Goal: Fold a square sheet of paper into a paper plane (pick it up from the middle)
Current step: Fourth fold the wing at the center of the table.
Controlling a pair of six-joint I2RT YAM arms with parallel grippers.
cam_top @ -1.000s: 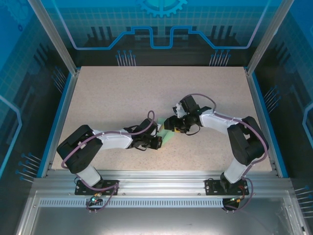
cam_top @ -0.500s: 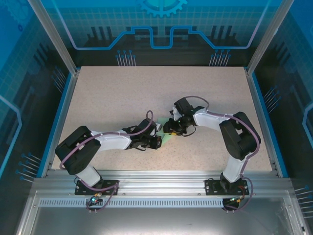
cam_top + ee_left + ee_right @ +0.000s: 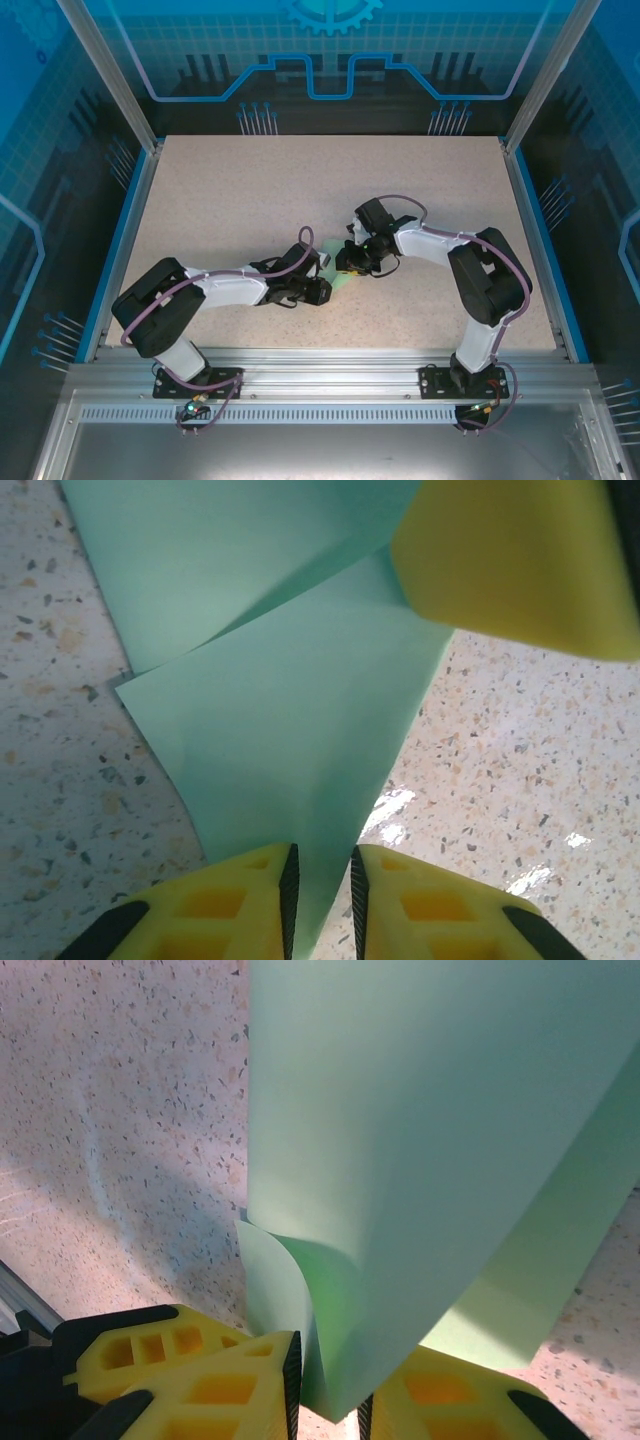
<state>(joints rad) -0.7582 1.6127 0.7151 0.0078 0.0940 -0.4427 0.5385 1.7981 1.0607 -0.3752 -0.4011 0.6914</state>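
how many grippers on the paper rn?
2. Left gripper straddles a pointed tip of the paper; right gripper straddles its curled fold, mid-table.

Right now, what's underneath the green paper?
Speckled table shows all around the paper, whose folded layers overlap each other. The tabletop directly underneath is covered, so I can't see it.

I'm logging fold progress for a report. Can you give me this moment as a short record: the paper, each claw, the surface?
paper: pale mint-green sheet of thin paper, partly folded, layers overlapping, not yet a dart
surface: speckled beige tabletop; the paper sits where the two claws meet
left claw: jaws a narrow gap apart, a pointed paper corner between them; grip unclear
right claw: jaws a narrow gap apart around a curled fold of the paper, the sheet bending upward from it
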